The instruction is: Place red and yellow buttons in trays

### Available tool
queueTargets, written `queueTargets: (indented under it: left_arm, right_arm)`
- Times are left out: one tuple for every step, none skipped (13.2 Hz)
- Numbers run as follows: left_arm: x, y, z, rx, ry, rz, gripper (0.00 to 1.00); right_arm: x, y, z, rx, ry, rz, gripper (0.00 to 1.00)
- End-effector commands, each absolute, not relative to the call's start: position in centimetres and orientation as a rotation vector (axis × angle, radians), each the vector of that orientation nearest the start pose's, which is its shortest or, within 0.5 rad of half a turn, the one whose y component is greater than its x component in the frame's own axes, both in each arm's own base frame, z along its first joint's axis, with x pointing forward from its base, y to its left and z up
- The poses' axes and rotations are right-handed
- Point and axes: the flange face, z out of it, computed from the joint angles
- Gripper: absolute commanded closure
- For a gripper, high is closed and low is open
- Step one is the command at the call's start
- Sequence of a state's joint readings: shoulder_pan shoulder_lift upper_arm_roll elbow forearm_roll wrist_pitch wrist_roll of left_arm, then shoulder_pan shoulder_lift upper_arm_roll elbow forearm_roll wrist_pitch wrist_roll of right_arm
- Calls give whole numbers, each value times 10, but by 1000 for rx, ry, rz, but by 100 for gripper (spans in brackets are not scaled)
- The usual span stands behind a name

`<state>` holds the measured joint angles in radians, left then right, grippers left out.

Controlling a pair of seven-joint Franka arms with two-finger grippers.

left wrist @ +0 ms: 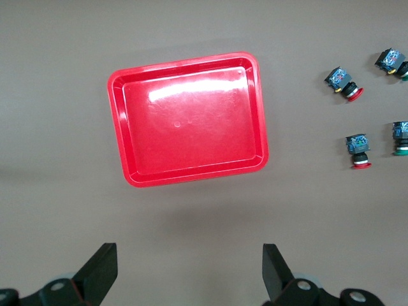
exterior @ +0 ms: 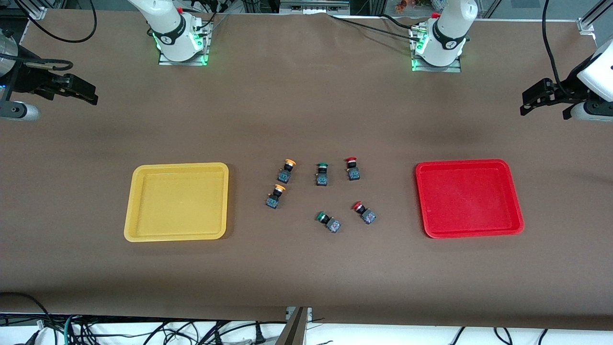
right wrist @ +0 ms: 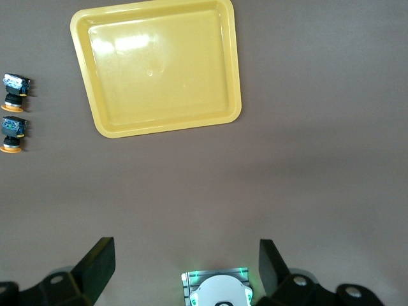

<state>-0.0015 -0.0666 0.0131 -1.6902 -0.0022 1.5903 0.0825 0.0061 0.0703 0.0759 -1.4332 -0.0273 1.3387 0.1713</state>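
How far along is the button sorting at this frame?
Nothing is done: the yellow tray and red tray hold nothing. Nothing is in hand; the left gripper and right gripper hang open and wait. Left: both yellow buttons and both red buttons, lying on the table between the trays.

I work in a robotics lab. My two white arm bases [exterior: 182, 36] are bolted to metal plates glowing green along one edge of a long table under a plain brown cloth [exterior: 306, 268]. Aluminium frame rails [exterior: 591, 19] stand at the table's corners above my pincers, and black cables [exterior: 143, 330] lie tangled on the floor well below them. On the cloth between my pincers sit only test pieces: small push-button switches [exterior: 322, 173] and two shallow plastic trays, one yellow [exterior: 139, 201], one red [exterior: 515, 196].
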Motion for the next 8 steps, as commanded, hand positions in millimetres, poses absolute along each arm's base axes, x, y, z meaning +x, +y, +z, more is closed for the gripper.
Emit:
queueTargets:
  left_arm:
    - [536,9,611,-3161,116,56,0]
    - [536,9,611,-3162,116,56,0]
    - [536,9,611,-3161,116,56,0]
    - [536,9,611,-3162,116,56,0]
    - [536,10,611,-3162,114,56,0]
    - [536,10,611,-3162,113,56,0]
    - [536,9,611,-3162,116,56,0]
    - [536,10,610,-3162,111,59,0]
  right_arm:
    - [546,38,633,-3172,134,267,0]
    - [546,37,634,-3175,132,262,0]
    - [547,37,634,-3175,130,257,0]
    - [547,37,634,-3175,132,254,0]
    - [547,37,635,-3175,134,252,0]
    - [547,37,635,-3175,137,249,0]
    - [548,37,633,-3173,139,252,0]
    - [559,37,615,-3172,145,300,0]
